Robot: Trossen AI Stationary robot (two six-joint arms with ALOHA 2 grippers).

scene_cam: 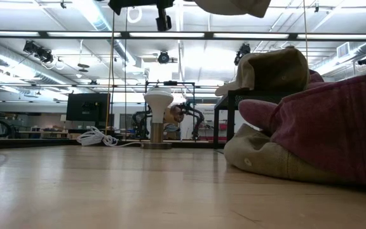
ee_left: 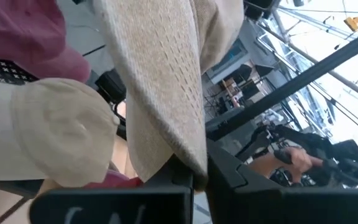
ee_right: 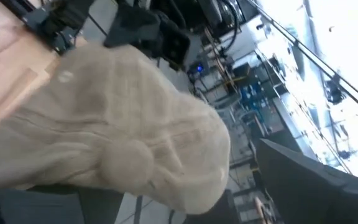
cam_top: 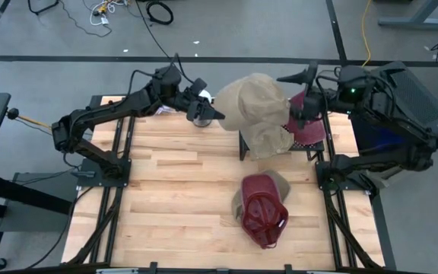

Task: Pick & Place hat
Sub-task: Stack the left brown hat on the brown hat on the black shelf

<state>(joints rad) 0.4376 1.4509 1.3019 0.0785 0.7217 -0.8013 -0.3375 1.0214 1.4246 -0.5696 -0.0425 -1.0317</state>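
Note:
A tan hat (cam_top: pixel 253 103) hangs high over the table's far middle, and my left gripper (cam_top: pixel 207 110) is shut on its left edge; the low view shows it at the top (scene_cam: pixel 234 6). Beneath it a second tan hat (cam_top: pixel 271 141) and a maroon hat (cam_top: pixel 309 128) sit on a black rack (cam_top: pixel 243 146). My right gripper (cam_top: pixel 299 74) stands open just right of the held hat, above the maroon one; the right wrist view is filled by tan hat cloth (ee_right: pixel 123 137). Another maroon hat (cam_top: pixel 265 213) lies on a tan hat (cam_top: pixel 280 183) on the near table. My left gripper pinches the tan hat's edge (ee_left: pixel 188 158) between its two fingers, which come level from the table's left. One layer or several, I cannot tell. The hat is lifted clear of the rack and the table, its crown spreading away from the fingers.
A white lamp-shaped stand (scene_cam: pixel 158 102) and a coil of white cable (scene_cam: pixel 97 137) sit on the table near its far edge. Bare wooden tabletop (cam_top: pixel 173 198) lies to the left and near side. Black frame rails (cam_top: pixel 112 198) run along both table sides.

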